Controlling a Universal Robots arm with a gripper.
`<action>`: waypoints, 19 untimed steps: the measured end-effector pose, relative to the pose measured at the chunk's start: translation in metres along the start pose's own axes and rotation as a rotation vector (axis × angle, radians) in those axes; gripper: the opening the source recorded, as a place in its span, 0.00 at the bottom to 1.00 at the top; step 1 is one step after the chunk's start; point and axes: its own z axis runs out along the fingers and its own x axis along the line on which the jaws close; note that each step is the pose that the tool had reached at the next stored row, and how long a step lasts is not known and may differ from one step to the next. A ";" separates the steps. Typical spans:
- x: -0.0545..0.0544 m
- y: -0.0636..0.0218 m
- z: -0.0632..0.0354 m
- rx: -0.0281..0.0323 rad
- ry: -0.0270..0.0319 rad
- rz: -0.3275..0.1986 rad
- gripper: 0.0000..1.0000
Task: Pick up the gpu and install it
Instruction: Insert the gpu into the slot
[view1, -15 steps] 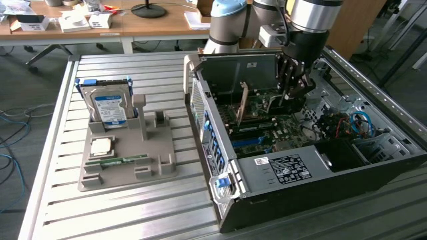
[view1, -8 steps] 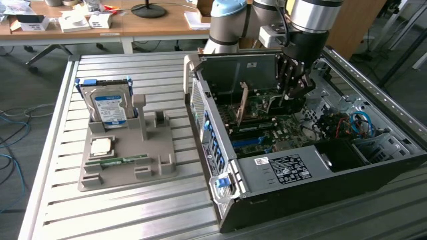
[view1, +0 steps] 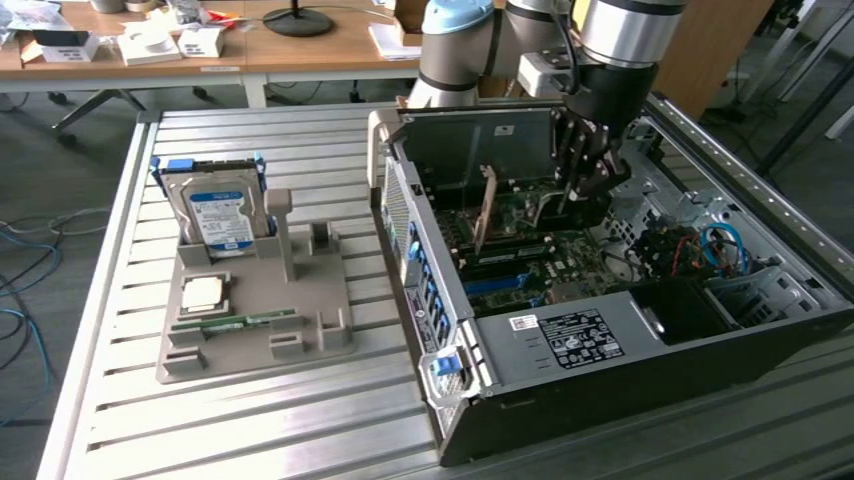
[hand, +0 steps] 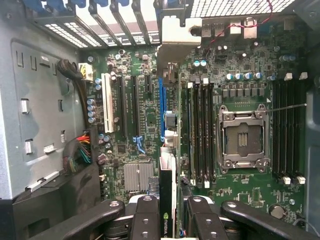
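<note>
In the wrist view the gpu (hand: 169, 150) appears edge-on, a thin dark card with a green logo near my fingers and its silver bracket (hand: 176, 35) at the case's rear slot openings. My gripper (hand: 170, 220) is shut on it, one black finger (hand: 145, 215) on each side. The card stands upright over the motherboard, right beside the long blue slot (hand: 161, 100); whether its edge sits in a slot I cannot tell. In the exterior view my gripper (view1: 587, 180) reaches down inside the open computer case (view1: 561, 330), over the motherboard.
On the exterior view's left a grey holder (view1: 254, 340) carries a blue-labelled hard drive (view1: 220, 215), a processor chip (view1: 203, 292) and a memory stick (view1: 247, 320). Case walls, a bare processor socket (hand: 240, 140) and cable bundles (hand: 80, 150) surround the card.
</note>
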 end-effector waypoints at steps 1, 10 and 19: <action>0.000 0.0000 0.0010 -0.0001 0.0003 0.000 0.26; 0.000 0.0002 0.0075 -0.0002 0.0008 0.000 0.26; -0.002 0.0008 0.0078 0.0000 0.0004 0.000 0.26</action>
